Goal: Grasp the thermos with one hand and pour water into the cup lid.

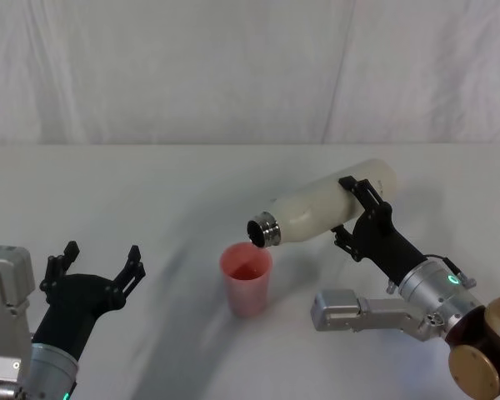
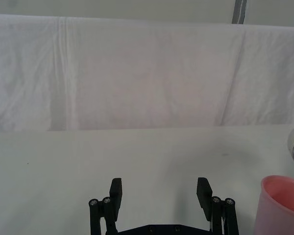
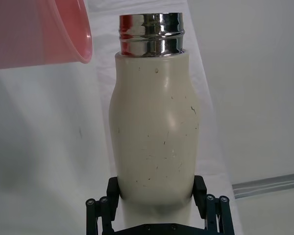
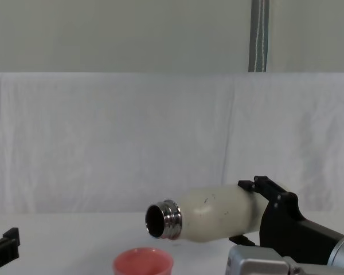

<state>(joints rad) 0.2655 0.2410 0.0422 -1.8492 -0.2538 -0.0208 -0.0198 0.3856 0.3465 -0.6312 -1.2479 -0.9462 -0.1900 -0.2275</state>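
My right gripper (image 1: 347, 211) is shut on the body of the cream-white thermos (image 1: 329, 208) and holds it tilted almost level above the table. The steel neck (image 1: 263, 231) points left and slightly down, just over the far right rim of the salmon-pink cup lid (image 1: 247, 279), which stands upright on the table. In the chest view the open mouth (image 4: 156, 220) hangs above the cup lid (image 4: 143, 262). No water is in view at the mouth. The right wrist view shows the fingers (image 3: 200, 188) clamping the thermos (image 3: 154, 132) near its base. My left gripper (image 1: 102, 254) rests open at the near left.
The white table (image 1: 192, 183) stretches back to a white cloth backdrop (image 1: 233, 67). My right forearm (image 1: 375, 310) lies low over the table to the right of the cup lid. The left wrist view catches the cup lid (image 2: 281, 205) off to one side of the open left gripper (image 2: 159, 188).
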